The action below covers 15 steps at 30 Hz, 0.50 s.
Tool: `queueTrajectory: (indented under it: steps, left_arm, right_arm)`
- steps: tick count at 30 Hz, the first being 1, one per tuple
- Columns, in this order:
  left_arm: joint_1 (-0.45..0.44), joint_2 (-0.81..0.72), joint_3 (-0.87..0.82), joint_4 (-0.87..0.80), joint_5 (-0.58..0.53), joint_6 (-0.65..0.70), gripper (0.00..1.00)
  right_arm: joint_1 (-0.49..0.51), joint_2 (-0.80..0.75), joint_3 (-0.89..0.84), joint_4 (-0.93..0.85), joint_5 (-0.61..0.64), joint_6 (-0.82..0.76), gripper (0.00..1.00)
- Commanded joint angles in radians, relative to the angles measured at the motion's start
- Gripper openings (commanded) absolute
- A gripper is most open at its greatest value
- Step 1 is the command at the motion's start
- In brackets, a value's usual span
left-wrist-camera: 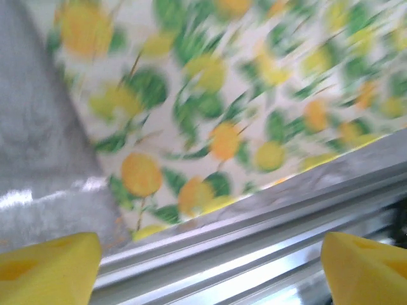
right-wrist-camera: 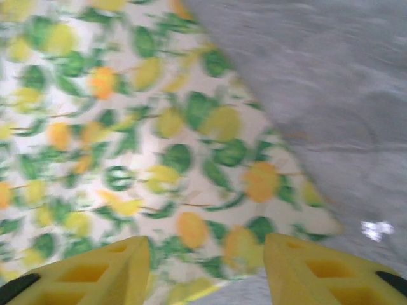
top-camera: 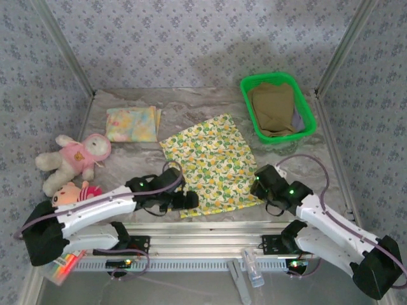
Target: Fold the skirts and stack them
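i note the floral skirt [top-camera: 213,164] lying flat mid-tabletop [top-camera: 191,105], ready for folding. left gripper [top-camera: 186,201] wide, empty, at its near-left corner; right gripper [top-camera: 260,185] parted, empty, at near-right, likely to lift that hem.

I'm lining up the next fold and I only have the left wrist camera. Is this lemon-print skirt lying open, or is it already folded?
Observer: In the top view the floral skirt lies spread out flat in the middle of the table, not folded down.
Operator: Okay, and where is the right tool?
Observer: The right tool is at that skirt's near right corner. It is open, with nothing between its fingers.
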Motion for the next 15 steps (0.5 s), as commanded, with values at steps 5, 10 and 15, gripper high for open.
queueTrajectory:
  steps: [5,10,15]
  left_arm:
    - [0.330,0.275,0.331,0.058,0.056,0.282,1.00]
    - [0.369,0.539,0.621,-0.021,0.033,0.389,1.00]
    - [0.396,0.758,0.787,-0.025,0.059,0.412,1.00]
  right_arm:
    - [0.010,0.297,0.116,0.174,-0.237,-0.202,0.63]
    - [0.076,0.364,0.105,0.068,-0.280,-0.225,0.67]
    - [0.128,0.323,-0.003,0.018,-0.341,-0.190,0.87]
